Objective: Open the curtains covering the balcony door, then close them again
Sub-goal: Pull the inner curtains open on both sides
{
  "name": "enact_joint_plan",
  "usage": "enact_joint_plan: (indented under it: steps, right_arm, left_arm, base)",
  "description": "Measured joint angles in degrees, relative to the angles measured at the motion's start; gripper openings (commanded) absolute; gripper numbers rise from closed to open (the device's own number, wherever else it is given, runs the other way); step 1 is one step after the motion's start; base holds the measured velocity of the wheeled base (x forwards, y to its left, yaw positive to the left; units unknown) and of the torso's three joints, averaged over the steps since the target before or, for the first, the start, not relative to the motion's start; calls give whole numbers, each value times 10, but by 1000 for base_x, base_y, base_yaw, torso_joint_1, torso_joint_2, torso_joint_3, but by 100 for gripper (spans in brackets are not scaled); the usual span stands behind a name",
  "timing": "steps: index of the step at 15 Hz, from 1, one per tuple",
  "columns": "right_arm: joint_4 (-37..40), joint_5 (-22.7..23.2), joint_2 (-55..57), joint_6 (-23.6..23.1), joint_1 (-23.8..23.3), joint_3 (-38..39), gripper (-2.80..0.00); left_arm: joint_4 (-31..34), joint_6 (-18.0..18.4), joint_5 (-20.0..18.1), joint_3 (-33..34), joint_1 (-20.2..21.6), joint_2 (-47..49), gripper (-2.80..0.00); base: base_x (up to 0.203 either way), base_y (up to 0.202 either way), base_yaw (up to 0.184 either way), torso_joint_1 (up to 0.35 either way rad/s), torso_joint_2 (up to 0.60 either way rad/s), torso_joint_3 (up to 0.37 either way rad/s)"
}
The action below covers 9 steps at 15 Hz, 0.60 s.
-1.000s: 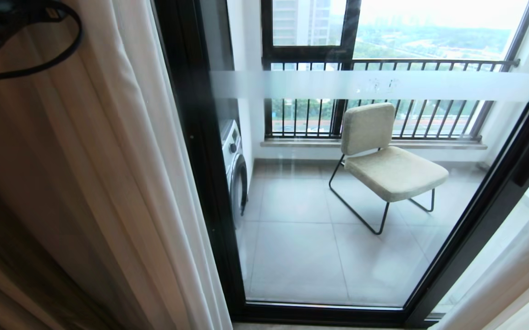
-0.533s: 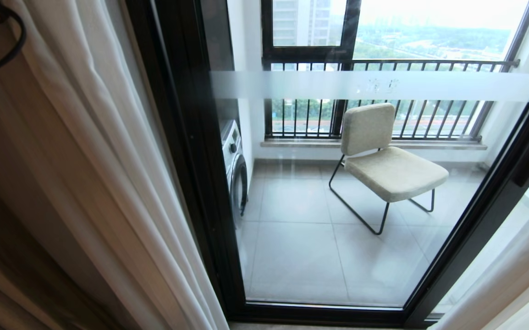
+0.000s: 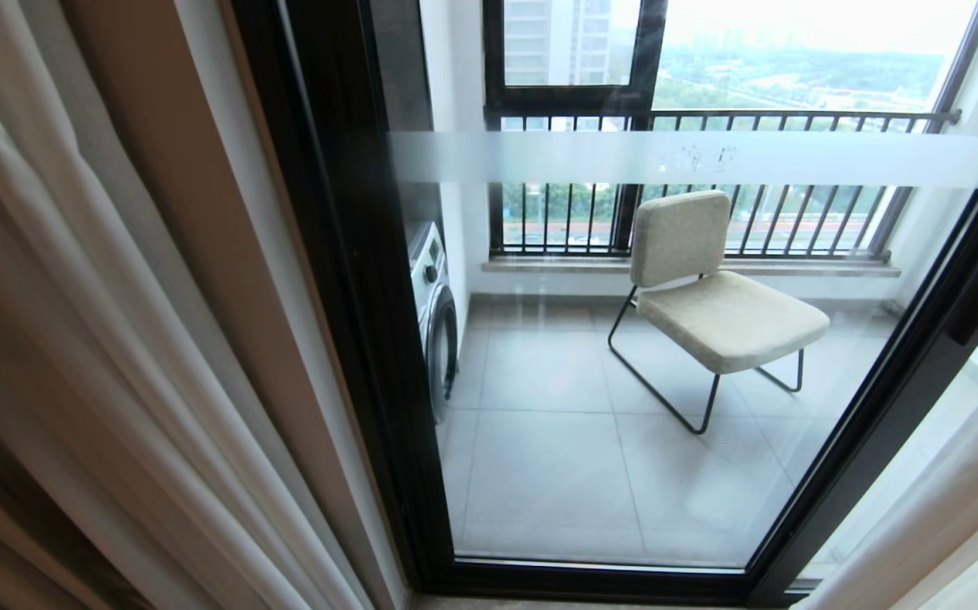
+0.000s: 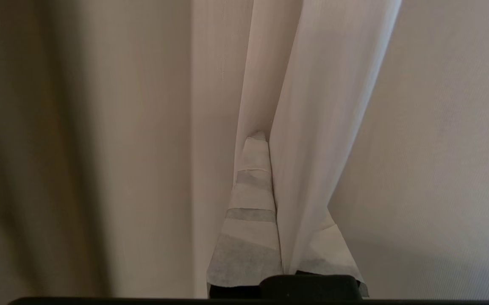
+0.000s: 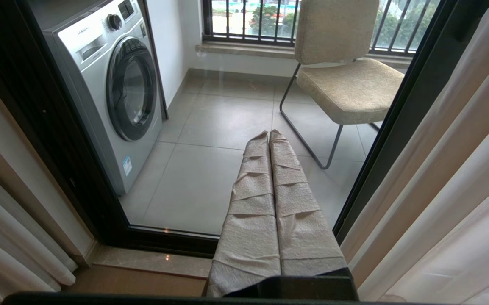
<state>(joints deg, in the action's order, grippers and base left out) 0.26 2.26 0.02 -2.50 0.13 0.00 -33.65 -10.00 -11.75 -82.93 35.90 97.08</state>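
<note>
My left claw (image 4: 270,169) is clenched on a fold of the curtains (image 4: 312,106), bunched at the left side of the balcony door (image 3: 625,381), whose glass is bare. I'd pull steadily sideways, keeping the pinch firm so fabric doesn't slip. Right claw (image 5: 269,140) clenched, empty, idle.

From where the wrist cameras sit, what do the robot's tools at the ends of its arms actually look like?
Each tool is a pair of long, flat fingers that taper toward the tip, wrapped in bands of pale, crinkled tape with overlapping seams. The right tool shows both fingers side by side above a black base. The left tool looks the same, with greyish strips between its wraps. No cables or markings show.
</note>
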Motion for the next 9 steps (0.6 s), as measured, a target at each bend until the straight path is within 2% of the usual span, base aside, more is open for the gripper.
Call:
enact_joint_plan:
  steps: [3, 5, 9]
  right_arm:
    - [0, 0, 0, 0, 0, 0, -280]
    - [0, 0, 0, 0, 0, 0, -280]
    - [0, 0, 0, 0, 0, 0, -280]
  left_arm:
    - [-1, -4, -22, -46, 74, 49, -280]
    - [-1, -5, -24, -62, 102, 73, -280]
    - [-3, -6, -25, -72, 106, 89, -280]
  base:
    - [0, 0, 0, 0, 0, 0]
    - [0, 0, 0, 0, 0, 0]
    - [0, 0, 0, 0, 0, 0]
